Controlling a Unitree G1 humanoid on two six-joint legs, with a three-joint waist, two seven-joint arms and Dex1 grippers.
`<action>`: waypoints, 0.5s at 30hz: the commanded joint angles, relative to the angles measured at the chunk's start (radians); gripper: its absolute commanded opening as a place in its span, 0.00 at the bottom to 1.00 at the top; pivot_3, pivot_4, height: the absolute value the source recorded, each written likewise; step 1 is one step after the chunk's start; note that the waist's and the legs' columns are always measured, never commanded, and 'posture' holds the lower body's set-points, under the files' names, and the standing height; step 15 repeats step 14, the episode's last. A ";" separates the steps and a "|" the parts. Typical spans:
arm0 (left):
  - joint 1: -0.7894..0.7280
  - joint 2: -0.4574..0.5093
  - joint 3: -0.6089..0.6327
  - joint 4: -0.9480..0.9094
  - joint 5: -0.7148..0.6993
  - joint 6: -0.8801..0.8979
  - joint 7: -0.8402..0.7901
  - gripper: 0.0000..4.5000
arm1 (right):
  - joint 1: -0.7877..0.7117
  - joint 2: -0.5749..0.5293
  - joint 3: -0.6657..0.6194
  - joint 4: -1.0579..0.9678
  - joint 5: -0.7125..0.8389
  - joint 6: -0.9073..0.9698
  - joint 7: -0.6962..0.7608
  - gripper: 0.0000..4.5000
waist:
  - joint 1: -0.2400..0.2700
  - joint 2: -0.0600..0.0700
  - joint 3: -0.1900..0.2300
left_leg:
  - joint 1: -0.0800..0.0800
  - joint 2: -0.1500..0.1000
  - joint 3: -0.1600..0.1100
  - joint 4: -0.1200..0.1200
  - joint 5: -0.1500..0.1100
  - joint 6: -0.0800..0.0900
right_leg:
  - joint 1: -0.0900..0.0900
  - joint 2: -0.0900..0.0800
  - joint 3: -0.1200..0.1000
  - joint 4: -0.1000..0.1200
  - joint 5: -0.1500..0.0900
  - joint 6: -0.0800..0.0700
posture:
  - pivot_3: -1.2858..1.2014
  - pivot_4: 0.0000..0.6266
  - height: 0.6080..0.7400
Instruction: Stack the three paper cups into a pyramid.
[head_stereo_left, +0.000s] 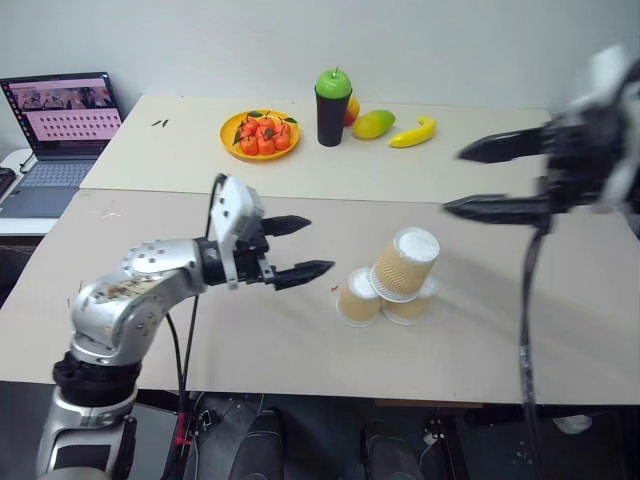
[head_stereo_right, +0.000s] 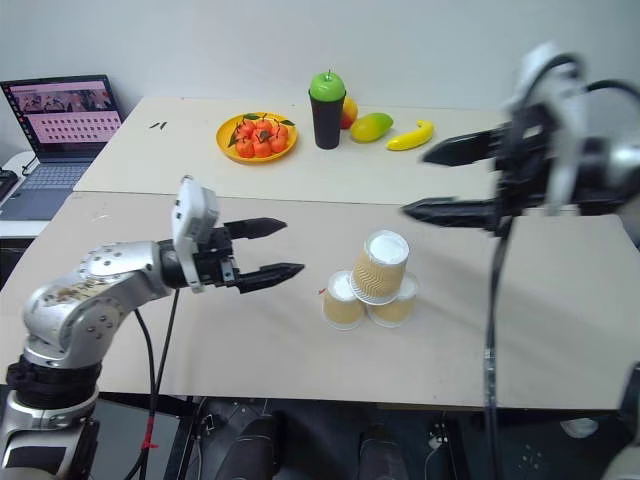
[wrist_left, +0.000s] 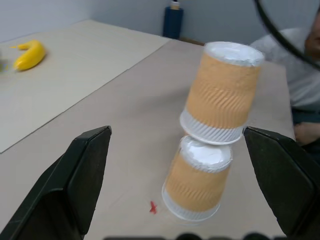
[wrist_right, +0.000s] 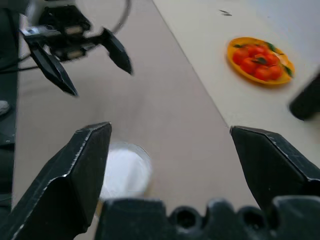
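Cups sit upside down on the near surface (head_stereo_left: 300, 350). Two bottom cups (head_stereo_left: 358, 297) (head_stereo_left: 413, 305) stand side by side, touching. The top cup (head_stereo_left: 405, 263) rests on them, leaning a bit, so the pyramid (head_stereo_right: 368, 280) is built. The left claw (head_stereo_left: 300, 248) is spread wide and holds nothing, near the cups. The right claw (head_stereo_left: 480, 180) is spread wide and empty too, up above the cups on the other side.

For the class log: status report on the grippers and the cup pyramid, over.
Left gripper and right gripper open, both empty. Pyramid stands: third paper cup tilted atop two. Nothing obstructing.
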 joint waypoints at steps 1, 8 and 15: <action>-0.013 0.016 0.048 -0.016 -0.020 0.014 0.021 1.00 | 0.250 -0.009 -0.185 0.038 -0.040 -0.055 0.047 0.99 | -0.002 -0.001 -0.001 | 0.000 0.000 0.000 0.000 0.000 0.000 | 0.000 0.000 0.000 0.000 0.000 0.000 | 0.52 0.24 0.94; 0.049 0.036 -0.021 -0.030 0.110 -0.090 0.019 1.00 | 0.600 0.135 -0.300 -0.069 -0.106 -0.194 -0.044 0.99 | -0.028 0.003 -0.001 | 0.003 -0.001 0.002 0.000 0.000 0.000 | -0.001 0.000 0.004 0.005 -0.001 0.002 | 0.52 0.24 0.94; 0.102 0.038 -0.056 0.002 0.206 -0.187 0.006 1.00 | 0.593 0.203 -0.248 -0.136 -0.102 -0.203 -0.138 0.99 | -0.039 0.003 -0.001 | 0.005 0.000 0.002 0.001 0.000 0.000 | 0.001 0.001 0.005 0.005 -0.003 0.007 | 0.52 0.24 0.94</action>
